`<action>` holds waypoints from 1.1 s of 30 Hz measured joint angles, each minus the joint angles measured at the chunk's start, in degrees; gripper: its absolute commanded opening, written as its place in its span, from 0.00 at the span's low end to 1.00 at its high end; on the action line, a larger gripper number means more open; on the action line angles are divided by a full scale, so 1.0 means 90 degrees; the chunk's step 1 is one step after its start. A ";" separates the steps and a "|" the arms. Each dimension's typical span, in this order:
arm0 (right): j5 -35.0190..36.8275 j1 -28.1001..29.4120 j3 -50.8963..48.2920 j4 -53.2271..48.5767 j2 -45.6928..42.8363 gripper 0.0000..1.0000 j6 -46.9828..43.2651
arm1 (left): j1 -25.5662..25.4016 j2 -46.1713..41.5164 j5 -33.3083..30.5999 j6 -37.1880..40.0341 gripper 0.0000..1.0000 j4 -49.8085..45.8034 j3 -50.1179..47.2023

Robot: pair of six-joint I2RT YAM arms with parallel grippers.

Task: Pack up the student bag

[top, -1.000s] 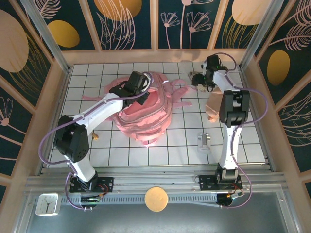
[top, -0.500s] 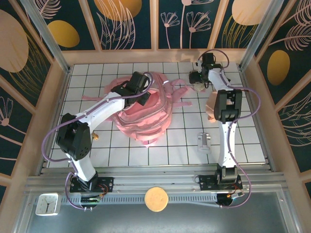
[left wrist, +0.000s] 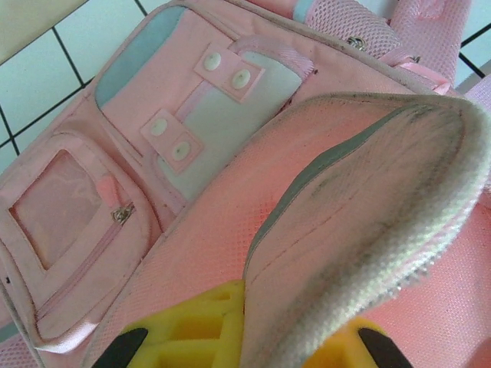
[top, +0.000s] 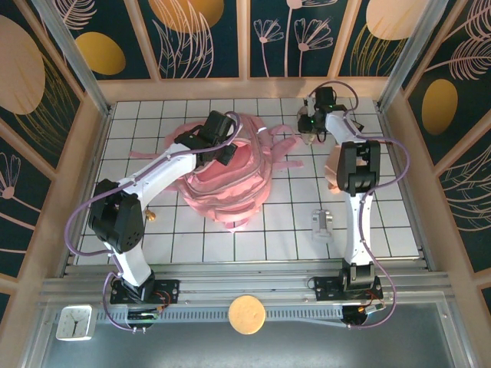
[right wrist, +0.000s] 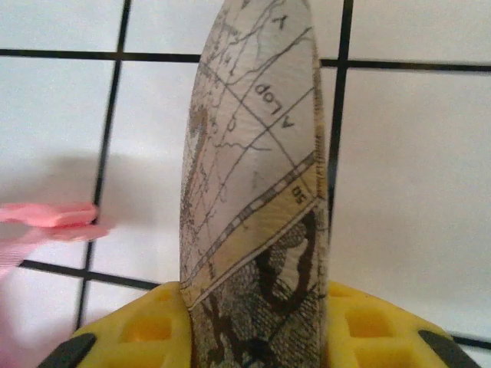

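Scene: student bag mid-table, both grippers clamped

Surface = white tiled table w/ dark grid lines, wood border round it. Walls are dark blue panels w/ gold ovals and pink leaf/flower outlines, split by wood battens; metal posts at the far corners. A metal rail runs along the near edge w/ both arm bases on it. A small clock and a round wooden disc sit in front of the rail.

The student bag lies left of centre, open, straps spread toward far right. The left gripper is at its far side. In the left wrist view its yellow fingers are closed on the bag's grey-edged flap, w/ inner pockets and snap tabs visible beyond.

The right gripper is at the far right of the table, near a strap end. In the right wrist view it is closed on a map-print object, pads touching both sides. The object is seen edge-on and its lower part is cut off, so can't tell what it is.

A beige pouch is partly hidden behind the right arm. A small pale grey item and a tiny brass-coloured bit are too small to ID.
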 measured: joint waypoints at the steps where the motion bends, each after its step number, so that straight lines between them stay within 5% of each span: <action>1: -0.0061 0.0000 -0.0211 0.0083 -0.0112 0.24 0.0049 | 0.0000 0.0000 0.0015 -0.0022 0.00 0.0000 0.0000; 8: -0.1277 -0.0209 -0.1807 0.0563 -0.1207 0.24 0.0835 | 0.0007 0.0000 0.0087 -0.0206 0.00 -0.0053 0.0092; 16: -0.3529 -0.0478 -0.4614 0.1787 -0.4075 0.29 0.3179 | 0.0034 0.0121 0.0352 -0.0627 0.00 -0.0362 0.0498; 23: -0.4313 0.1163 -0.5950 0.2603 -0.5617 0.32 0.4877 | 0.0044 0.0325 0.0857 -0.1399 0.00 -0.0631 0.0901; 33: -0.3861 0.2363 -0.6324 0.4386 -0.4750 0.33 0.7157 | 0.0044 0.0442 0.1389 -0.2385 0.00 -0.0835 0.1263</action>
